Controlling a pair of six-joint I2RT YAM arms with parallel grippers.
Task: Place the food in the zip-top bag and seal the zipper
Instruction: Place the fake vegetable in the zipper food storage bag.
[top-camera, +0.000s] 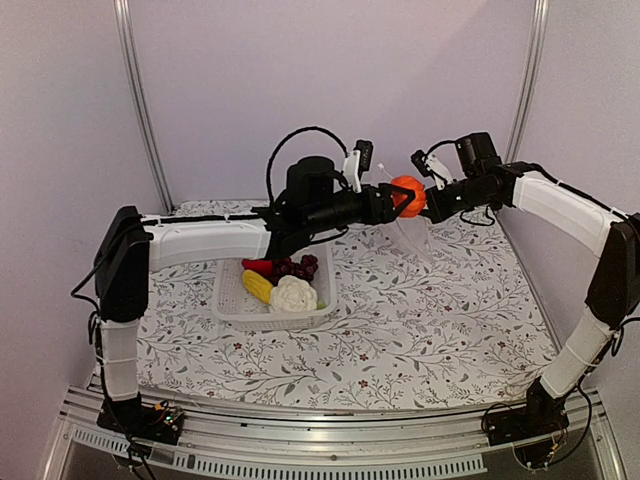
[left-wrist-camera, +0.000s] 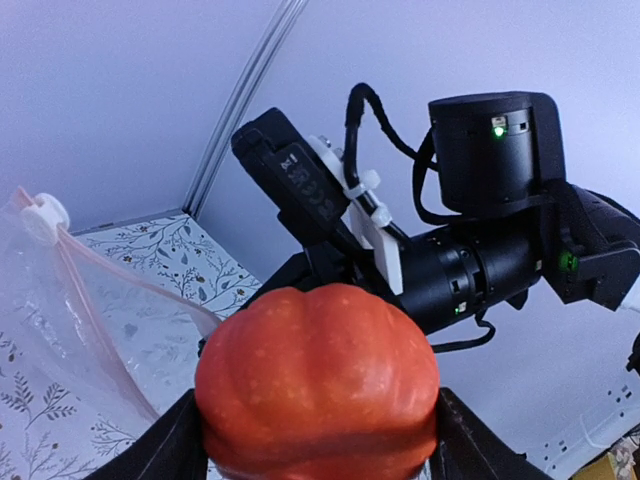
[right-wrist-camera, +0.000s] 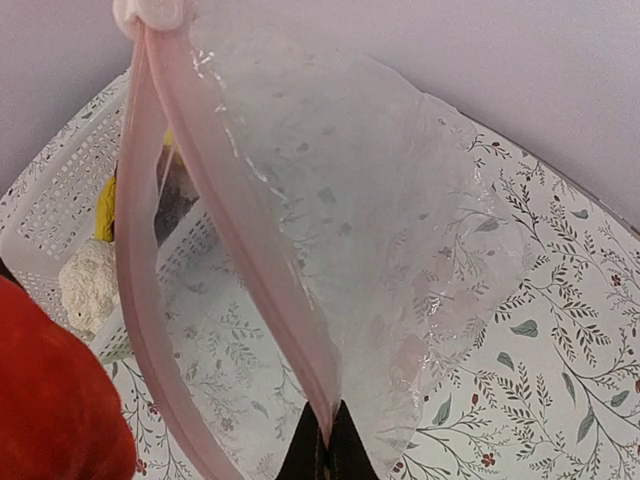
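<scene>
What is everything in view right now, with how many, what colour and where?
orange toy: one, orange, raised, between the left gripper's fingers
zip-top bag: one, clear, hanging from the right gripper
zipper: one, pinkish, along the bag's open mouth, white slider at its upper end
basket: one, white, on the tablecloth
corn: one, yellow, in the basket
cauliflower: one, white, in the basket beside the corn
grapes: one bunch, dark purple, far side of the basket
red piece: one, red, in the basket beside the grapes
tablecloth: one, white, leafy print, over the table
left gripper: one, black, shut on the orange toy
right gripper: one, black, shut on the zipper
</scene>
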